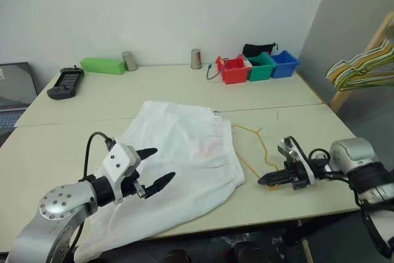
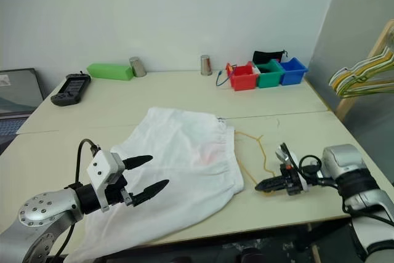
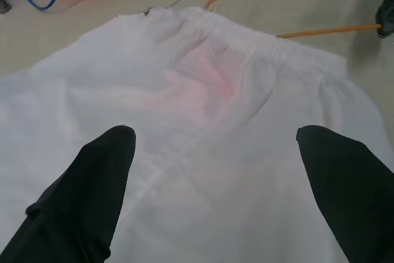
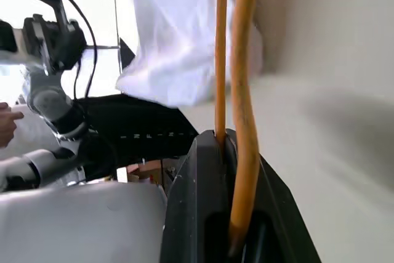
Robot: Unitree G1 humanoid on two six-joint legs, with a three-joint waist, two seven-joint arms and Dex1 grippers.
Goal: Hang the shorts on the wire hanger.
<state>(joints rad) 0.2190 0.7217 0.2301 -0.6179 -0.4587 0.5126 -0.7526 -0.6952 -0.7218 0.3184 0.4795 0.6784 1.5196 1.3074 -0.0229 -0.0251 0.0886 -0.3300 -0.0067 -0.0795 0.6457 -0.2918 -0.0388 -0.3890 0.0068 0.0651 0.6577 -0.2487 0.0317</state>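
The white shorts (image 1: pixel 178 158) lie spread flat on the table, waistband toward the right, with a faint pink mark (image 3: pixel 209 84) near the waist. The yellow wire hanger (image 1: pixel 261 146) is held over the table just right of the waistband. My right gripper (image 1: pixel 268 180) is shut on the wire hanger at its near corner, and the wire (image 4: pixel 237 90) runs out between the black fingers. My left gripper (image 1: pixel 159 166) hovers open over the near left part of the shorts, its fingers (image 3: pixel 92 183) wide apart and holding nothing.
Red (image 1: pixel 235 69), green (image 1: pixel 261 66) and blue (image 1: pixel 284 63) bins stand at the table's back right, with two metal cups (image 1: pixel 196 58), a green box (image 1: pixel 103 65) and a black controller (image 1: pixel 65 82) along the back. Bunched hangers (image 1: pixel 360 69) hang on a rack at the right.
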